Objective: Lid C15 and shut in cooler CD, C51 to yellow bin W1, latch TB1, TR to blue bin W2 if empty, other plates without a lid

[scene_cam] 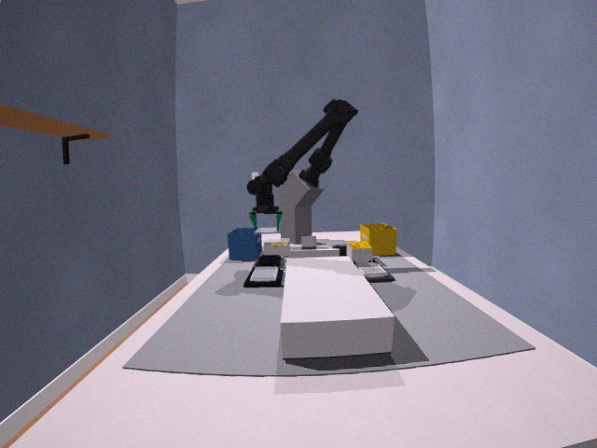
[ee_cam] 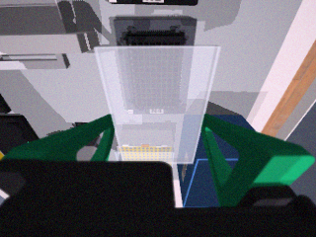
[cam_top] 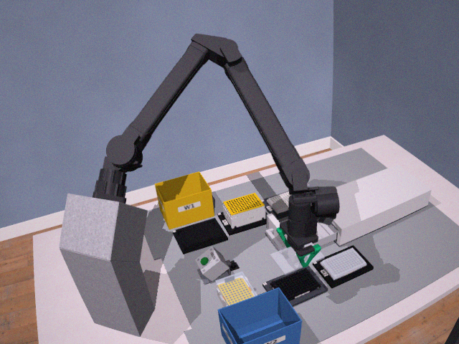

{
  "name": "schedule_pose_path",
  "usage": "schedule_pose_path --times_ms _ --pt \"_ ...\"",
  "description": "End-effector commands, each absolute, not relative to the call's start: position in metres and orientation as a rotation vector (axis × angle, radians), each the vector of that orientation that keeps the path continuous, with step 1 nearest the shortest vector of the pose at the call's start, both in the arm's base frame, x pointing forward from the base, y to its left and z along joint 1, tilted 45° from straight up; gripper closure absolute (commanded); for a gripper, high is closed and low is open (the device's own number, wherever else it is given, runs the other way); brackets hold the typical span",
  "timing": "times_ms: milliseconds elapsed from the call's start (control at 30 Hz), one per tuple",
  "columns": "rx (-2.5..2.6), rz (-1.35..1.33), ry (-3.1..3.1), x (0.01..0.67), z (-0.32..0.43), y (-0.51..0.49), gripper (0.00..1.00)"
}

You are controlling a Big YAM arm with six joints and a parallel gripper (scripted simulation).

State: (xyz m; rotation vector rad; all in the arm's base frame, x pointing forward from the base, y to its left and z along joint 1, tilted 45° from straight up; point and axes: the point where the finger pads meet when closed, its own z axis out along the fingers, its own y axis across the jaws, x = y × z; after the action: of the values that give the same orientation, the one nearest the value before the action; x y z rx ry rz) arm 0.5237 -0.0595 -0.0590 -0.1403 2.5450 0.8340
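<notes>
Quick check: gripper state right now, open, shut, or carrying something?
Gripper: shut on the clear plate lid, held by its long sides, in the air near the black plate.
</notes>
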Motion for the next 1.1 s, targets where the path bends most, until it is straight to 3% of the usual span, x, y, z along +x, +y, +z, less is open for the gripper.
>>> schedule_pose_path --times_ms 0,1067 --pt "-0.159 0.827 2.530 0.5274 -0.0464 -0.0527 1.00" --pt "-0.161 0.824 2.528 0.5277 -0.0461 -0.0511 1.00"
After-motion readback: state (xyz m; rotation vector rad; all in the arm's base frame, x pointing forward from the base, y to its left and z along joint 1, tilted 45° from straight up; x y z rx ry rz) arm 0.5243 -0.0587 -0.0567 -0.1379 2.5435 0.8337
